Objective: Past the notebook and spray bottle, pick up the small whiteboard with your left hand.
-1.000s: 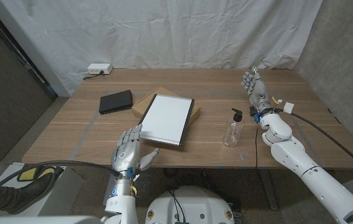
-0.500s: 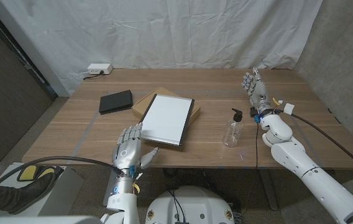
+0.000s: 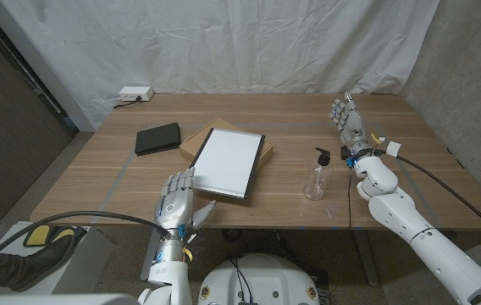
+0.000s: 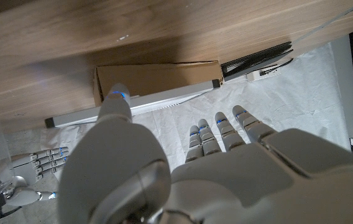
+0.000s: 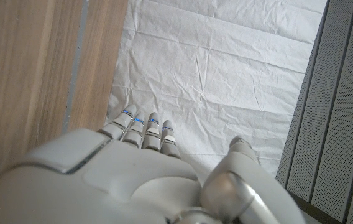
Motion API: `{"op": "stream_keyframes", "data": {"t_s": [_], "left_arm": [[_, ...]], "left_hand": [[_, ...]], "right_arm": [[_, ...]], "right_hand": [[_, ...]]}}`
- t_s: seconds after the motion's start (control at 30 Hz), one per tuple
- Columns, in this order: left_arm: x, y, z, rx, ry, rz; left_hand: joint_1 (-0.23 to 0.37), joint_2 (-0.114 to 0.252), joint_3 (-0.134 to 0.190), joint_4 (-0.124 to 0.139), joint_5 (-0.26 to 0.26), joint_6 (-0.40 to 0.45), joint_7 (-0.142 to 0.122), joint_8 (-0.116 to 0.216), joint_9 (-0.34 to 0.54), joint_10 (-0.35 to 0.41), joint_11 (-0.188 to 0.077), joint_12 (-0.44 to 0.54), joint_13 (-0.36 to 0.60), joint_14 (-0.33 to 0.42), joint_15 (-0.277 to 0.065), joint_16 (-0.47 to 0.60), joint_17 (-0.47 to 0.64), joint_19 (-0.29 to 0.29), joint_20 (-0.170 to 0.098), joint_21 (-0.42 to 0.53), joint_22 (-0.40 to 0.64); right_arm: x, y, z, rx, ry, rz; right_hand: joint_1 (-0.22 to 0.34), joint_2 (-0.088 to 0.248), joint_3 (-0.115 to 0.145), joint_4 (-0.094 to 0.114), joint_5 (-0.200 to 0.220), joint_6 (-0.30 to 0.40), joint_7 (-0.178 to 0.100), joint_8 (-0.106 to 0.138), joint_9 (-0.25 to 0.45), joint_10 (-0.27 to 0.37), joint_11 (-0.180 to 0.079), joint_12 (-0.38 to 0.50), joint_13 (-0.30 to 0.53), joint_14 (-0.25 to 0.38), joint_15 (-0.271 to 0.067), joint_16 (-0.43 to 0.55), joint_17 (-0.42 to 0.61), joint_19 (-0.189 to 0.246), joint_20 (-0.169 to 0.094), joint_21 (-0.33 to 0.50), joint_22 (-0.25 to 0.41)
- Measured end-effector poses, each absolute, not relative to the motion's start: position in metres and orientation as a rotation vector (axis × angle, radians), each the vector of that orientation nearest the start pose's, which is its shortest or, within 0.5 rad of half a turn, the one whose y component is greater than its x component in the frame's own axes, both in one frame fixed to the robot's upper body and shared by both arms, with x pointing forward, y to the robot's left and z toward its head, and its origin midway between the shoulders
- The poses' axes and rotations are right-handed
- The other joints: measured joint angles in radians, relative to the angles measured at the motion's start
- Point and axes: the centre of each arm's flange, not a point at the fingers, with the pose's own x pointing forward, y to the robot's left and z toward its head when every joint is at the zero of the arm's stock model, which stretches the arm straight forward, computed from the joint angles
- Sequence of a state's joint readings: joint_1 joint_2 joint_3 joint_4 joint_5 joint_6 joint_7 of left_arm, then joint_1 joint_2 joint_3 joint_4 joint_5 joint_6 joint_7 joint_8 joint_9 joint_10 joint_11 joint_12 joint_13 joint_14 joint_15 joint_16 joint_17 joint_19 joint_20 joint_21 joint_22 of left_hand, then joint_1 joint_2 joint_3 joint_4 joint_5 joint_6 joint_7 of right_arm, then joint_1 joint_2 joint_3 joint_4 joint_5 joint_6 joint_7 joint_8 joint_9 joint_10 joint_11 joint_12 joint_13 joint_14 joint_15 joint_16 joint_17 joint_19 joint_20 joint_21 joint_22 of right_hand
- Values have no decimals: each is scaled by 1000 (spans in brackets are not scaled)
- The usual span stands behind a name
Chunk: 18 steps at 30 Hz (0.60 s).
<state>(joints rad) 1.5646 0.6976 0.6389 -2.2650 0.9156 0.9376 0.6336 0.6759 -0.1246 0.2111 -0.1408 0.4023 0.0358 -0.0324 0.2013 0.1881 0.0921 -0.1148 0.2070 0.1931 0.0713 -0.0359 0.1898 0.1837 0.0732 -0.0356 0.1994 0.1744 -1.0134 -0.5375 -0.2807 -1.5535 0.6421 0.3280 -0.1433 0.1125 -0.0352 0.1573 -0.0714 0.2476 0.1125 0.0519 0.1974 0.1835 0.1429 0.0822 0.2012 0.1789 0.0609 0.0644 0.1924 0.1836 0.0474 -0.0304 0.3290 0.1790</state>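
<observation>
A white power strip [image 3: 134,93] sits at the wooden table's [image 3: 376,182] far edge (white sheet [image 3: 223,42] behind).

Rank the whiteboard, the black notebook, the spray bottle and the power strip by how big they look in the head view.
1. Whiteboard, clearly largest.
2. Black notebook.
3. Spray bottle, though it stands upright, so comparing it with the flat notebook is unsure.
4. Power strip, smallest, but it lies farthest from the camera.
</observation>
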Motion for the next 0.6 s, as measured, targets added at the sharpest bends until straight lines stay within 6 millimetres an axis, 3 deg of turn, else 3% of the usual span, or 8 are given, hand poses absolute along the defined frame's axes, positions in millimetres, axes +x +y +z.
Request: {"op": "stream_keyframes", "data": {"t_s": [0.6], "left_arm": [[410, 210, -181, 1286, -441, 584]], "left_hand": [[4, 4, -4, 4, 5, 13, -5, 6, 5, 13, -5, 0, 0, 7, 0, 0, 0, 0, 0, 0, 0]], "right_arm": [[597, -296, -25, 137, -699, 94]], "right_hand": [[0, 0, -3, -3, 0, 0, 0, 0, 0, 0, 0, 0, 0, 0, 0, 0, 0, 5, 6, -4, 0]]}}
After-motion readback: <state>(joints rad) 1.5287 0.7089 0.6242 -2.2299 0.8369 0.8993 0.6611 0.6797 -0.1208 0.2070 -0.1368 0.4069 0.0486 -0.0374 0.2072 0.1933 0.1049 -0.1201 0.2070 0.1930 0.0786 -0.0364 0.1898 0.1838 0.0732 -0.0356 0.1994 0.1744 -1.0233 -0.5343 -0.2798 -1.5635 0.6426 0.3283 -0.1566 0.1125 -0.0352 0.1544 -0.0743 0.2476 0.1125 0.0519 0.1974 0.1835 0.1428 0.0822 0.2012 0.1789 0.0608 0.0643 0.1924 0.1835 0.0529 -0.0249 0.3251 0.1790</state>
